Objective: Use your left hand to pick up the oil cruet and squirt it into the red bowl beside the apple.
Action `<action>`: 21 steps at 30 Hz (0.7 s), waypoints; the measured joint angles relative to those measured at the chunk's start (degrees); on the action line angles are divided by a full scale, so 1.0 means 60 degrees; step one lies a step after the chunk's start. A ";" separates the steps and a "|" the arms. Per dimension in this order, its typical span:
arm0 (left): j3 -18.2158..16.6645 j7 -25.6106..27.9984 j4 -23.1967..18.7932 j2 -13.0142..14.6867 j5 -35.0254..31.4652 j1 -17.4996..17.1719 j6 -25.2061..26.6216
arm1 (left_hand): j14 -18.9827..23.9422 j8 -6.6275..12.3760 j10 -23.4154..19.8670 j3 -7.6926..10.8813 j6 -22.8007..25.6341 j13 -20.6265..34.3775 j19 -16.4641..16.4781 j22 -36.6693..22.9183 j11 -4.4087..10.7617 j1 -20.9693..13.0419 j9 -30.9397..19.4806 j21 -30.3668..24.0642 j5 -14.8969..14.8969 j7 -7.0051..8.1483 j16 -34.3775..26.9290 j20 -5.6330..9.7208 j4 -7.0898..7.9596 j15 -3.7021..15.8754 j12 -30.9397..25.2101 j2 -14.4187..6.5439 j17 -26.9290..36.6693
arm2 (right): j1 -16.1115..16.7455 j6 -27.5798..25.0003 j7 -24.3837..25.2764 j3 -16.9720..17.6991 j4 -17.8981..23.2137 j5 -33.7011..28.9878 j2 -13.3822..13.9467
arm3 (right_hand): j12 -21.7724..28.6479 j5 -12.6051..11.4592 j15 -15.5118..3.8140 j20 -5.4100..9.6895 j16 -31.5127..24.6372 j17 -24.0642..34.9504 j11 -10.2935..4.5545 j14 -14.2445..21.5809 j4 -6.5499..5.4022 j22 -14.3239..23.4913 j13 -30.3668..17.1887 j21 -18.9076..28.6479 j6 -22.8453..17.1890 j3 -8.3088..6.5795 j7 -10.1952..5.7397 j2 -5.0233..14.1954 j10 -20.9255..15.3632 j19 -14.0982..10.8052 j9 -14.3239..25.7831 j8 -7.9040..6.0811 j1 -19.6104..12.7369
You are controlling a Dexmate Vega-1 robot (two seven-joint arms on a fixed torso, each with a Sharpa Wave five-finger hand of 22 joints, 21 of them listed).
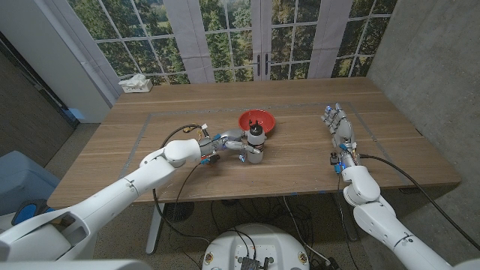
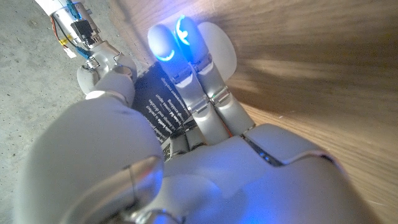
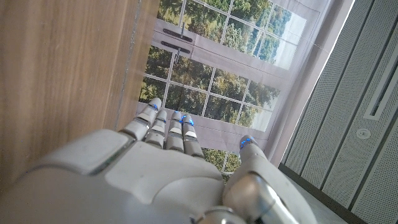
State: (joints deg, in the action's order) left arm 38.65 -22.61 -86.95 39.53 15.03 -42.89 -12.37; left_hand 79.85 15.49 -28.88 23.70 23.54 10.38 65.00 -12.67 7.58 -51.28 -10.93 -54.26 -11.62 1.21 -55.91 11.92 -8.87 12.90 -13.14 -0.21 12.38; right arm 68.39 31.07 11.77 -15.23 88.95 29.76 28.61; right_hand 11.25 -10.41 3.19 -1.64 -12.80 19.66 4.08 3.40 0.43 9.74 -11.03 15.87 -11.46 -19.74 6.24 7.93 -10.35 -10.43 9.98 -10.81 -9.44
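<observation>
Oil cruet (image 1: 256, 144), a small clear bottle with a dark cap and a black printed label, stands upright on the wooden tabletop (image 1: 300, 161), just in front of the round red bowl (image 1: 257, 121). No apple can be made out beside the bowl. The left hand (image 1: 229, 145) is at the cruet's side with its fingers (image 2: 198, 74) wrapped round the body; the left wrist view confirms the label pressed between thumb and fingers, so the hand is judged to be grasping the cruet. Whether the base is off the tabletop yet cannot be told.

The right hand (image 1: 340, 131) is held well apart above the right side of the tabletop, fingers extended and released, holding nothing.

Risks from this position, as assessed:
- The grip sits low and to one side of a smooth bottle; the cruet could slip or rotate in the fingers when lifted.
- The bowl's near rim is close behind the cruet; a forward move without enough height could knock or push the bowl.
- Tilting before the spout is over the bowl would put oil on the tabletop.
- Excess squeeze could discharge early.
</observation>
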 measured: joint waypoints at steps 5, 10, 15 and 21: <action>0.0024 -0.0015 0.0025 -0.0061 0.0114 0.0018 0.0075 | 0.0003 0.0109 -0.0294 0.0155 0.0468 0.0029 -0.0136 -0.0082 -0.0003 0.0006 -0.0055 -0.0143 0.0018 0.0016 0.0074 0.0027 0.0080 -0.0003 0.0009 -0.0409 0.0083 | 0.0027 0.0004 0.0013 0.0019 0.0006 0.0009 -0.0007 | 0.0000 0.0000 0.0000 0.0000 0.0000 0.0001 0.0000 0.0000 0.0008 0.0000 0.0000 -0.0037 0.0000 0.0008 0.0000 0.0000 0.0000 0.0000 0.0000 0.0000 0.0000; 0.0024 -0.0014 -0.0054 -0.0064 0.0162 -0.0019 0.0126 | 0.0003 0.0110 -0.0340 0.0220 0.0499 0.0029 -0.0191 -0.0133 -0.0016 -0.0013 -0.0069 -0.0215 0.0019 -0.0015 0.0074 0.0013 0.0068 -0.0003 0.0011 -0.0692 0.0138 | 0.0040 0.0027 0.0016 0.0025 0.0013 0.0012 -0.0011 | 0.0000 0.0000 0.0000 0.0000 0.0000 0.0001 0.0000 0.0000 0.0008 0.0000 0.0000 -0.0037 0.0000 0.0008 0.0000 0.0000 0.0001 0.0000 0.0045 0.0000 0.0000; 0.0022 0.0030 -0.0173 -0.0029 0.0222 -0.0078 0.0211 | 0.0002 0.0064 -0.0339 0.0220 0.0500 0.0028 -0.0238 -0.0132 -0.0018 0.0059 -0.0069 -0.0215 0.0027 -0.0017 0.0074 -0.0042 0.0068 -0.0003 0.0020 -0.0842 0.0137 | 0.0073 0.0044 0.0018 0.0035 0.0030 0.0014 -0.0024 | 0.0000 0.0000 -0.0001 0.0000 0.0000 0.0002 0.0000 -0.0001 0.0008 -0.0001 0.0000 -0.0037 0.0001 0.0008 0.0000 0.0000 0.0001 0.0001 0.0024 0.0000 0.0000; -0.0062 0.0134 -0.0398 0.0065 0.0285 -0.0184 0.0228 | 0.0002 0.0029 -0.0348 0.0220 0.0502 0.0027 -0.0238 -0.0126 -0.0026 0.0062 -0.0068 -0.0290 -0.0014 -0.0020 0.0074 -0.0042 0.0068 -0.0003 0.0027 -0.1017 0.0182 | 0.0110 0.0061 0.0029 0.0038 0.0055 0.0011 -0.0037 | 0.0000 0.0000 -0.0001 0.0000 0.0000 -0.0036 0.0001 -0.0001 0.0007 -0.0001 0.0000 -0.0104 0.0001 0.0007 0.0000 0.0000 0.0001 0.0001 0.0024 0.0000 0.0000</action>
State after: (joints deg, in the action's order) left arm 38.28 -21.81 -89.34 39.92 16.74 -44.00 -11.01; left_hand 79.86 15.67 -30.96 25.02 26.56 10.55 63.57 -13.43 7.43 -50.91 -11.34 -56.00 -11.70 1.09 -55.47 11.67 -8.46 12.87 -12.98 -6.31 13.47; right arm 69.05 31.43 11.94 -15.00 89.27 29.83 28.39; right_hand 11.25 -10.41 3.19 -1.64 -12.80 19.45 4.09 3.39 0.47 9.74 -11.03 15.25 -11.45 -19.70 6.23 7.93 -10.34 -10.42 10.12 -10.81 -9.44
